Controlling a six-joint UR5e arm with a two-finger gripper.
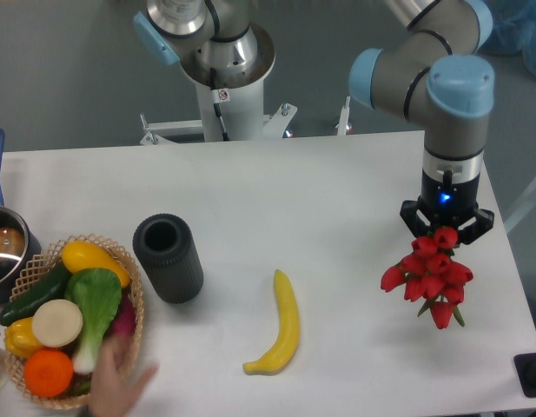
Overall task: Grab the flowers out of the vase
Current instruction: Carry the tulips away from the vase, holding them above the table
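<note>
The flowers, a bunch of red tulip buds with a bit of green showing, hang under my gripper at the right side of the table, lifted off the surface. The gripper points down at a slight tilt and its fingers are hidden by the buds; it holds the bunch from above. The vase, a dark grey ribbed cylinder with a round open mouth, stands upright and empty at the left-middle of the table, far from the gripper.
A yellow banana lies between vase and flowers. A wicker basket of vegetables and fruit sits at the front left, with a blurred human hand at its front. A steel pot with a blue handle stands at the left edge.
</note>
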